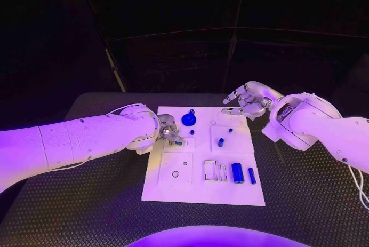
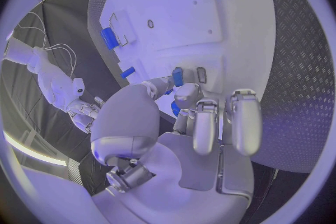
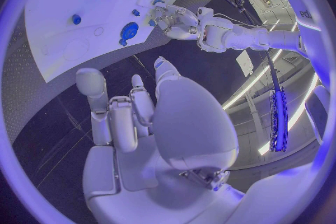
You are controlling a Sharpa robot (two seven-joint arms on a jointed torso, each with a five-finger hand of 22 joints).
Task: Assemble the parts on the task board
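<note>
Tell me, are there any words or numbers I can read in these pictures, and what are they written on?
No words or numbers can be read on the task board, the blue parts or either hand.
"pa": dark letters on the robot's own white body at the rim of the right wrist view; they are cut off, so the full word cannot be told.

Task board (image 1: 200, 191) white. Parts blue: round disc (image 1: 189, 119) near board's far edge, cylinder (image 1: 238, 173) near its near edge. Desk (image 1: 307, 199) black, diamond-tread pattern. Left robot hand (image 1: 168, 130) silver.
</note>
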